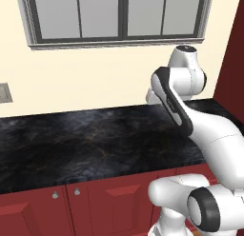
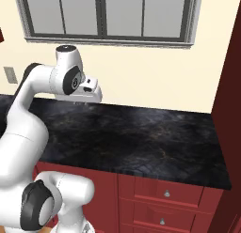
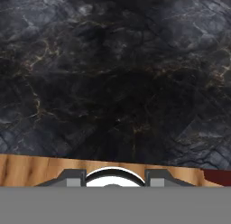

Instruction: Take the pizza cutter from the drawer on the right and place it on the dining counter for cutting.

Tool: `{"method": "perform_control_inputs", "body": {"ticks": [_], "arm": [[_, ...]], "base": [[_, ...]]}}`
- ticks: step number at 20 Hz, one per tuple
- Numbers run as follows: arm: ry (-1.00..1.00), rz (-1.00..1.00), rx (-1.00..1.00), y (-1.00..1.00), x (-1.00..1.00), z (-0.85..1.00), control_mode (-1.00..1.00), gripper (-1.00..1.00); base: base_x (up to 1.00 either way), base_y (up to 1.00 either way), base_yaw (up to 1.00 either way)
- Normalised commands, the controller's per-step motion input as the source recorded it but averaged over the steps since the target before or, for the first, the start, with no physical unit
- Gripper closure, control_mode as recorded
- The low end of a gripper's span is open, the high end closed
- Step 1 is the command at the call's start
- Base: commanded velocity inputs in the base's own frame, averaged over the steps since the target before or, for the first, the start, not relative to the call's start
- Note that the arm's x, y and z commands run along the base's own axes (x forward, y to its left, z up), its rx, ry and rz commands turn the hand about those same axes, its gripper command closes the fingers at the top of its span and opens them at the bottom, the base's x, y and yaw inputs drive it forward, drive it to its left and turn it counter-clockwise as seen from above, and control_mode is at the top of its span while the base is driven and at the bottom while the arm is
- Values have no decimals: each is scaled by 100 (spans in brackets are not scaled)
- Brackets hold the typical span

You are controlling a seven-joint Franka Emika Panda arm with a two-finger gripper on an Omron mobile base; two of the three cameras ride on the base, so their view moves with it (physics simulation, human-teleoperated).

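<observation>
My gripper (image 2: 84, 100) hangs high above a black marbled worktop (image 2: 141, 138) that backs onto a cream wall and a window. In the hand view its two fingertips (image 3: 74, 178) stand apart at the bottom, and the gripper (image 3: 113, 179) is open with nothing of the task between them. The drawer (image 2: 165, 190) is a shallow dark red front with a small silver knob, below the worktop's front edge to the right of my arm, and it is shut. A second shut drawer front (image 2: 162, 219) sits under it. The pizza cutter is hidden. The dining counter is out of view.
A tall dark red cabinet (image 2: 230, 86) closes off the worktop's right end. Red cabinet doors (image 1: 109, 201) with round silver knobs run under the worktop on the left. An outlet plate (image 1: 4, 92) is on the wall. A strip of wooden floor (image 3: 31, 171) lies past the worktop's edge.
</observation>
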Motion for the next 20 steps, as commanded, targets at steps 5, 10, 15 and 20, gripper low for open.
{"method": "perform_control_inputs", "body": {"ticks": [5,10,15,20], "arm": [[0,0,4,-27,1,0,-100,-100],[1,-15,14,-88,-17,0,-100,-100],[0,-38,21,-88,-48,-2,-100,-100],[0,-51,17,-39,-49,-18,-100,-100]], "base": [[0,0,0],[0,0,0],[0,0,0],[0,0,0]]}}
